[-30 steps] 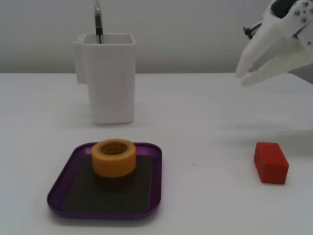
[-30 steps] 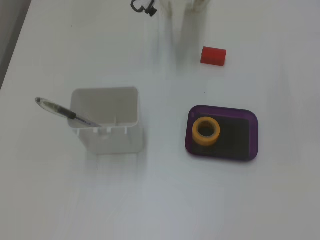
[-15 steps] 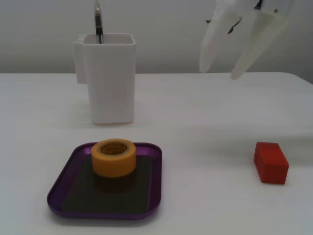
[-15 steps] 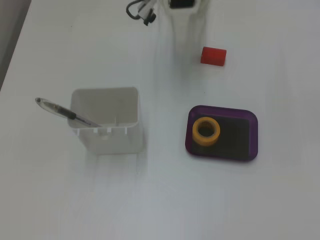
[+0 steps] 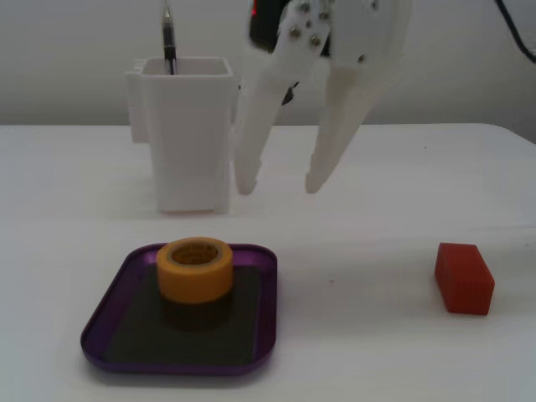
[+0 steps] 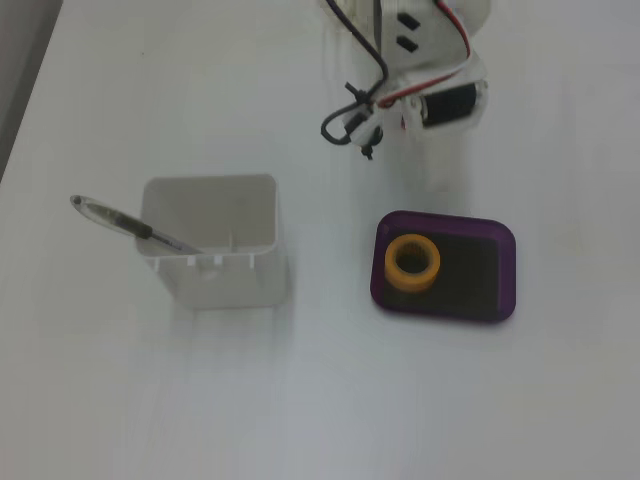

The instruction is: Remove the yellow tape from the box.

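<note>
The yellow tape [image 5: 195,268] stands flat in the back part of the purple box [image 5: 99,325], hollow core up. In a fixed view from above, the tape [image 6: 412,262] sits at the left end of the box [image 6: 505,272]. My white gripper [image 5: 280,185] hangs open and empty above the table, beside the box, a little to its right, fingertips down and clear of the tape. From above, only my arm [image 6: 425,70] with its cables shows clearly; the white fingers blend into the table.
A tall white container [image 5: 186,134] with a pen [image 5: 168,38] in it stands just left of my gripper; it also shows from above [image 6: 212,240]. A red block [image 5: 463,276] lies on the table at the right.
</note>
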